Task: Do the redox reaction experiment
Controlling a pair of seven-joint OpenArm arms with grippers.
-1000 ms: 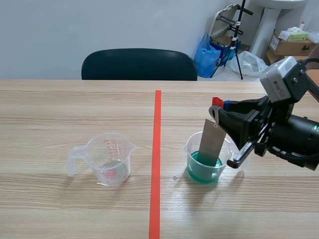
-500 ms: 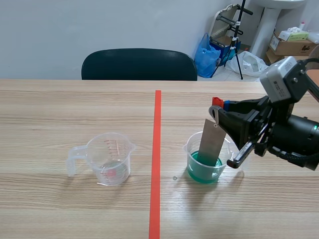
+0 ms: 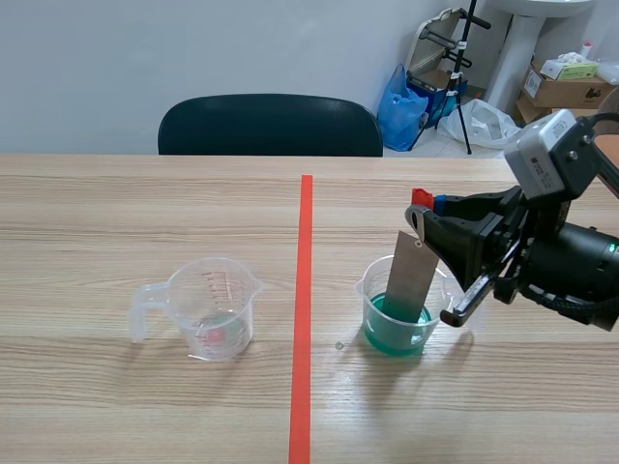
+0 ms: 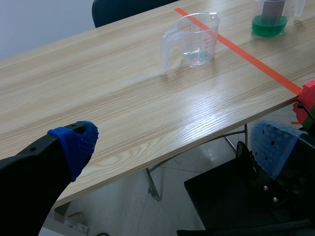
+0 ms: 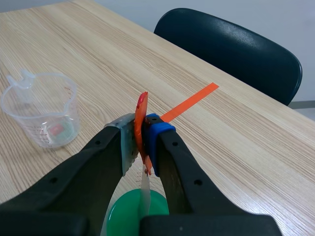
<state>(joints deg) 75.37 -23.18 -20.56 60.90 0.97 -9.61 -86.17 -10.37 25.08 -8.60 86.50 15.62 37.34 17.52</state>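
Scene: two cups on the wood table [image 3: 116, 208], a clear cup [image 3: 215, 307] left of the tape [image 3: 304, 309] and a green cup [image 3: 397, 321] right of it. One strip [image 3: 413, 275] stands in the green cup. One chair [image 3: 269, 124] and boxes [image 3: 561, 82] behind.
Left wrist: left gripper [image 4: 175, 142] is spread wide, off the table edge.
Right wrist: right gripper [image 5: 141, 140] is clamped on the red clip [image 5: 141, 115], with the strip hanging below.

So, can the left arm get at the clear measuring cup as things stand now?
Probably yes. The left gripper is open, off the edge of the table, and nothing stands between it and the clear measuring cup.
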